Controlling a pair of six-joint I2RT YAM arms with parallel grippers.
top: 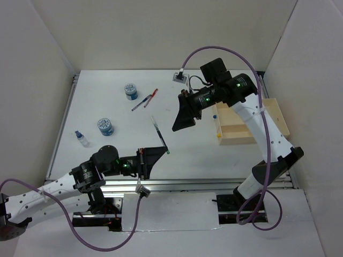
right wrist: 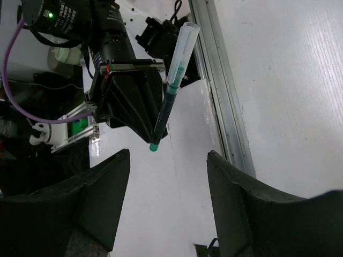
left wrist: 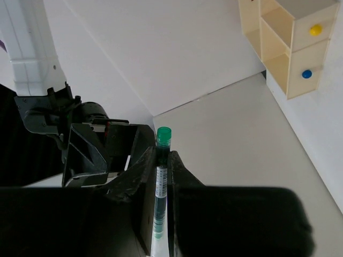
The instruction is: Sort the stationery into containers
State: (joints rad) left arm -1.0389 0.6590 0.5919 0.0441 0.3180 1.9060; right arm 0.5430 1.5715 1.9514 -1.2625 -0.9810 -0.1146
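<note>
One green-capped pen (left wrist: 163, 136) clamped in left end effector (left wrist: 162, 166); right end effector (right wrist: 167, 155) gapes above table (top: 214, 160).

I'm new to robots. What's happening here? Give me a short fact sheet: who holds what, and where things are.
Left gripper: shut on a green-tipped pen, held up off the table
Right gripper: open, empty, facing that pen
Tray: beige, on the table's right side
Jars: two, on the left half
Loose pens: two, beside the far jar
</note>
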